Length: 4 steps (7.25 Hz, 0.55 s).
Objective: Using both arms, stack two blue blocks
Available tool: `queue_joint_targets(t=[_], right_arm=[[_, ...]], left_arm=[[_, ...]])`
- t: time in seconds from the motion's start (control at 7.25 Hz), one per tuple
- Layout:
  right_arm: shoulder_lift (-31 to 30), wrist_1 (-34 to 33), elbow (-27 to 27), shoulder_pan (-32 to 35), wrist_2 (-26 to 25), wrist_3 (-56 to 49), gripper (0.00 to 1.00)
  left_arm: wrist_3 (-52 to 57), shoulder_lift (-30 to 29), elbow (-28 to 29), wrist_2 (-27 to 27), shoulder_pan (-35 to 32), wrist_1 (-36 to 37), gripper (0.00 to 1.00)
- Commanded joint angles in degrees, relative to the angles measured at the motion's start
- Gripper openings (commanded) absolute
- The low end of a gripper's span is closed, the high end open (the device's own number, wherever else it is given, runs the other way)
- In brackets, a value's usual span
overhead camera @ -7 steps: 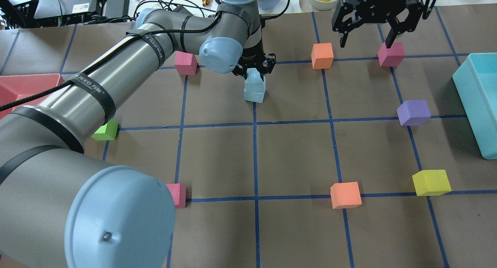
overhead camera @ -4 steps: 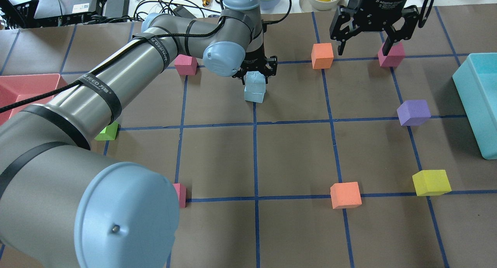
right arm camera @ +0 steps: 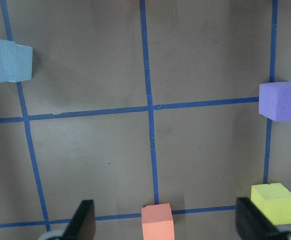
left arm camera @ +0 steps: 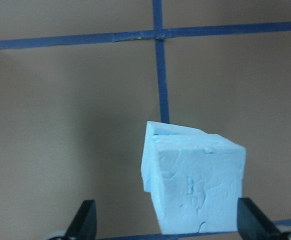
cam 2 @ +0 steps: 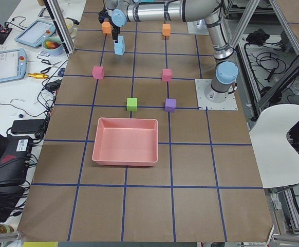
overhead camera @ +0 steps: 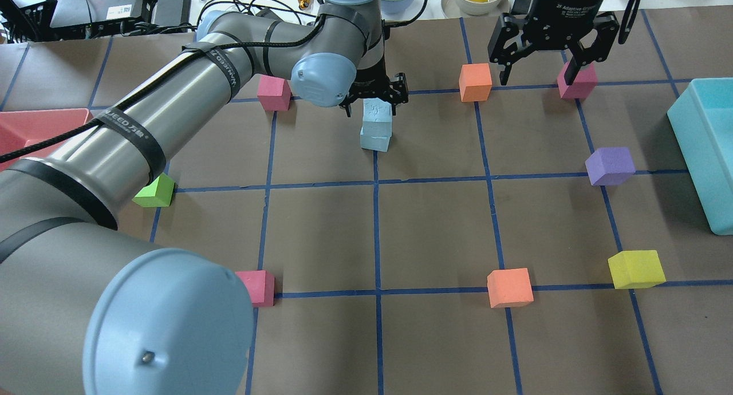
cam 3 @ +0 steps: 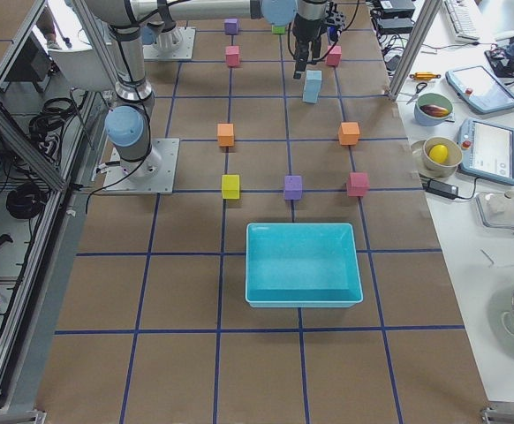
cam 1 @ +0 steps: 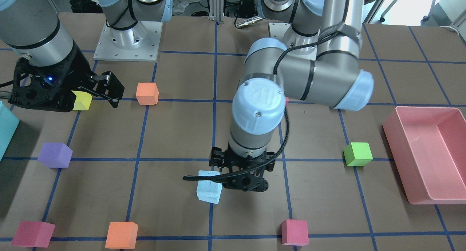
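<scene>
Two pale blue blocks stand stacked on the table, the upper blue block (overhead camera: pixel 377 110) on the lower blue block (overhead camera: pixel 375 139). The stack also shows in the front view (cam 1: pixel 209 187) and the left wrist view (left arm camera: pixel 193 185). My left gripper (overhead camera: pixel 375 99) hangs just above the stack, open, and in the left wrist view its fingertips (left arm camera: pixel 84 221) stand clear of the block on both sides. My right gripper (overhead camera: pixel 538 74) is open and empty at the far right, between an orange cube (overhead camera: pixel 475 82) and a magenta cube (overhead camera: pixel 577 83).
A teal bin (overhead camera: pixel 704 149) is at the right edge and a pink bin (overhead camera: pixel 34 126) at the left. Scattered cubes: pink (overhead camera: pixel 274 93), purple (overhead camera: pixel 610 166), yellow (overhead camera: pixel 635 269), orange (overhead camera: pixel 509 287), green (overhead camera: pixel 154 192), pink (overhead camera: pixel 257 286).
My left gripper has let go of the upper blue block and risen above it; the block, tilted before, now sits level on the lower one. The right gripper barely moved.
</scene>
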Motion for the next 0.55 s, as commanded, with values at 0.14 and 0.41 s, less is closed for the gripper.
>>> queue_joint_targets(t=[0.14, 0.41], right_arm=[[-0.4, 0.6, 0.7, -0.4, 0.0, 0.1, 1.00], [-1.0, 0.6, 2.4, -0.4, 0.0, 0.2, 1.00]], left_arm=[[12.8, 13.2, -2.7, 0.3, 10.3, -9.2, 1.00], [12.7, 23.7, -11.0, 0.3, 10.4, -15.4, 1.00]])
